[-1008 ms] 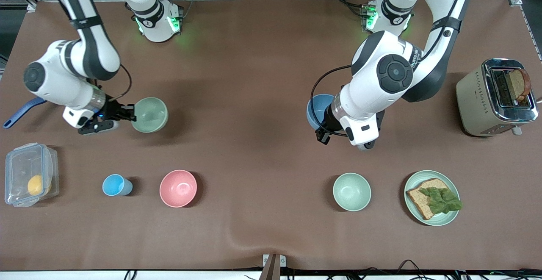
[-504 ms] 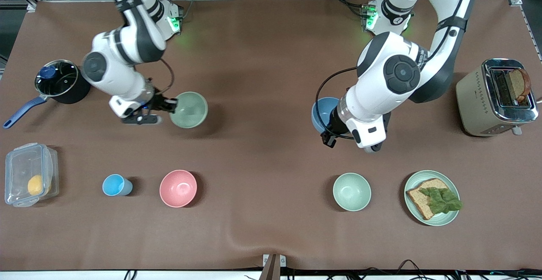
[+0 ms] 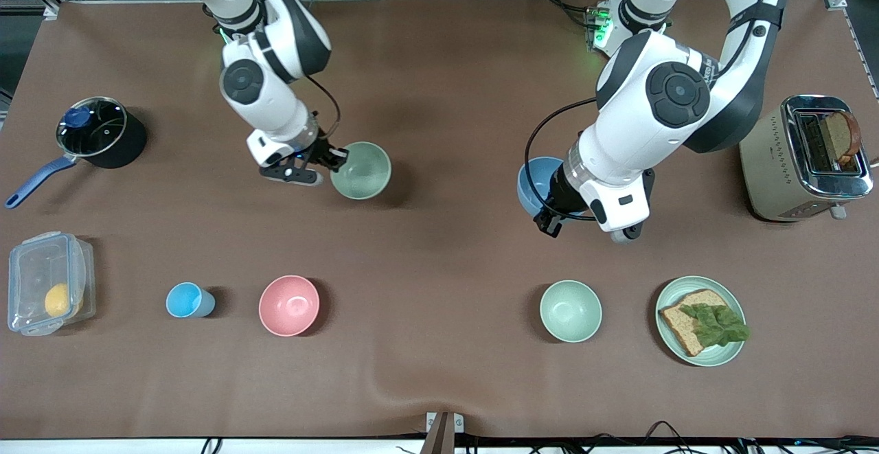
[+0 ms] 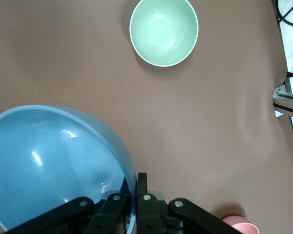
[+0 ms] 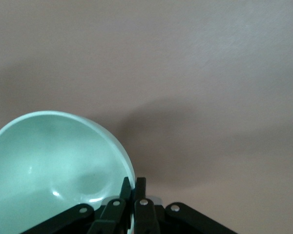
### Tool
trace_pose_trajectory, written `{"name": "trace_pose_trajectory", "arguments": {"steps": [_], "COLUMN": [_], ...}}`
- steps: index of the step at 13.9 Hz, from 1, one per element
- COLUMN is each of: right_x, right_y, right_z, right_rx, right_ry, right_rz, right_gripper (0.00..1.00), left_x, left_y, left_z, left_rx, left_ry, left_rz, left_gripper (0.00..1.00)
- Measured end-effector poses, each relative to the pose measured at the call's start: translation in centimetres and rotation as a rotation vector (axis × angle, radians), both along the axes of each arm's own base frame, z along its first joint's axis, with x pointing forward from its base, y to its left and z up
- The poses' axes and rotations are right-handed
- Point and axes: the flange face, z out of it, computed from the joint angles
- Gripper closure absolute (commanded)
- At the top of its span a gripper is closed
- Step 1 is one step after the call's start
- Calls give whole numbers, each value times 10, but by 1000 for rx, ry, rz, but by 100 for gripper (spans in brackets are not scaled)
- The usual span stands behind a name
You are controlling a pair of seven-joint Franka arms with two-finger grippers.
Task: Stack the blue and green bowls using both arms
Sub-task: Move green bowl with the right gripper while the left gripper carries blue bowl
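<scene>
Sage green and medium blue, both bowls aloft over bare brown table [image 3: 439, 255]; step in hand judged as the carry, the green bowl being brought toward the blue one for stacking.

Green bowl [image 3: 361, 169] hanging by its rim from the right gripper [image 3: 328, 164], over the table's middle stretch toward the right arm's end; in the right wrist view, fingers [image 5: 138, 187] pressed onto the rim of the green bowl [image 5: 53, 165], wall pinched between them, bowl's hollow lying wholly to one side of the jaws.

Blue bowl [image 3: 539, 185] held likewise by the left gripper [image 3: 549, 215], largely hidden under the left arm in the front view, over the table toward the left arm's end; in the left wrist view, fingers [image 4: 141, 187] clamped on the rim of the blue bowl [image 4: 53, 165], one inside the wall and one outside.

Bowls well apart, not yet stacked; next move, by judgement, calling for one bowl set down or held level and the other lowered squarely into it, rims aligned, with care against tilt from the one-sided rim grips.

Untouched nearer the camera: mint bowl [image 3: 570, 310], pink bowl [image 3: 289, 305], light-blue cup [image 3: 187, 300].
</scene>
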Motion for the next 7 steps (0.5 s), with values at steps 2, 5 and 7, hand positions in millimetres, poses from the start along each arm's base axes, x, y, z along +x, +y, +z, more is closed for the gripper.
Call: {"name": "trace_pose_trajectory", "arguments": {"steps": [2, 5, 7], "right_x": [-17, -42, -46], "right_y": [35, 72, 78], "right_z": [-18, -42, -45], "right_rx": [6, 7, 8], "right_ry": [-21, -27, -27], "right_rz": [-39, -68, -84], "right_gripper": [100, 100, 100], "left_x": [0, -1, -3], "left_y": [-1, -2, -5], "left_z": [0, -1, -4], "left_rx": [0, 1, 3], "left_ry": [0, 4, 9], "left_rz": [-1, -4, -9], "left_gripper": [100, 100, 100]}}
